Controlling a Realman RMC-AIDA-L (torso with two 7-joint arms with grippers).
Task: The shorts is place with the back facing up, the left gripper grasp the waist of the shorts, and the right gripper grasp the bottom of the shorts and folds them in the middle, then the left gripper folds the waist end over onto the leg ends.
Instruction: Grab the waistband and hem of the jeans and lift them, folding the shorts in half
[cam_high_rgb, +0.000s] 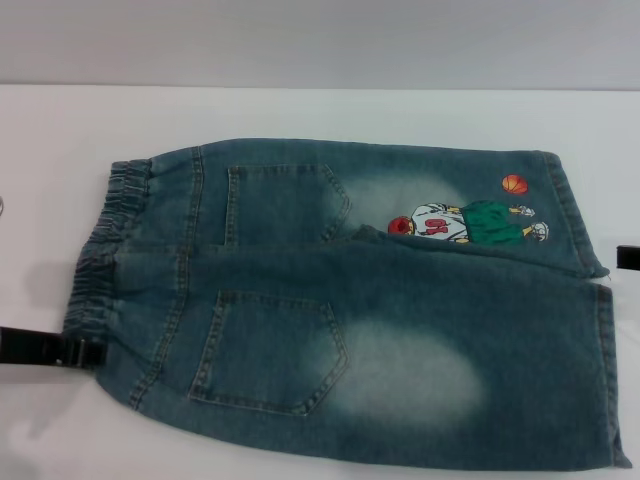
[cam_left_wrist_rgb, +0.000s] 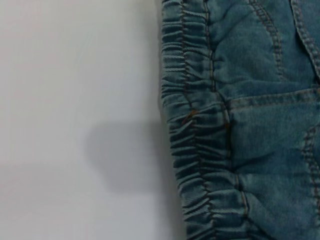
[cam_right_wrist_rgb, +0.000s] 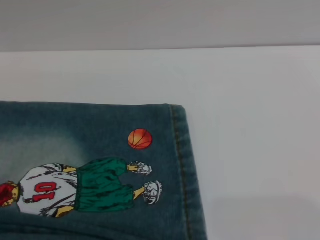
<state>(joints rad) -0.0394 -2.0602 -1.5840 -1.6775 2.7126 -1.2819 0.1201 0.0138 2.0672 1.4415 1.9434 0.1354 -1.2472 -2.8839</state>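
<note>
I see the shorts flat on the worktop, waistband touching my left claw, hems near my right claw; both claws are mostly open.

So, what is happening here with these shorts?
Nothing is being handled yet. The denim shorts lie flat on the white table, back pockets up and unfolded. The left tool waits beside the elastic waist, and the right tool sits by the leg hems. Neither holds the fabric.
</note>
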